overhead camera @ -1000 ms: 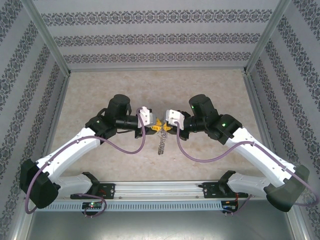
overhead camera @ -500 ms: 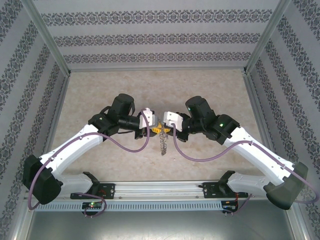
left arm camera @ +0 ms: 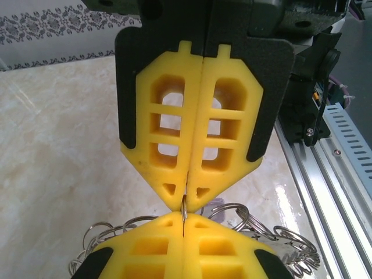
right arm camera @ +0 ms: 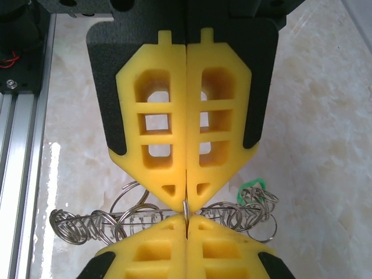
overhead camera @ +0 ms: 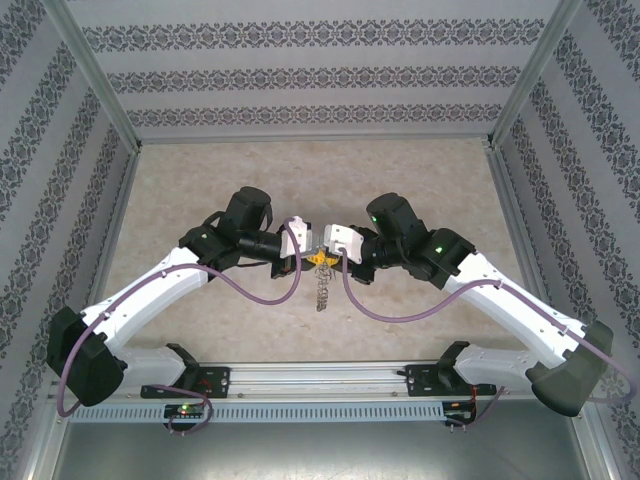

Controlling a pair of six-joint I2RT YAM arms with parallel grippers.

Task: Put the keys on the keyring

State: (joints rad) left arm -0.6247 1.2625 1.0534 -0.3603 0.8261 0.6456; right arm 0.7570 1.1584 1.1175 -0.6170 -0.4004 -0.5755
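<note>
Keyring (overhead camera: 320, 290) trailed toward 6 o'clock from your pinch at mid-table: left gripper (left arm camera: 187, 197) and right gripper (right arm camera: 186, 200) both clamped tip-to-tip on one of its loops. Uneven pulling could have slipped that grip and dropped it. Beige marbled tabletop (overhead camera: 200, 180) lay beneath; patterned walls (overhead camera: 300, 80) stood at 9, 12, 3 o'clock.

Shiny metal keyring (right arm camera: 135, 216), glossy marbled table (right arm camera: 325, 116)

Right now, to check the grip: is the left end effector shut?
Shut: on the left end effector the yellow fingers meet, pinching a keyring loop.
</note>
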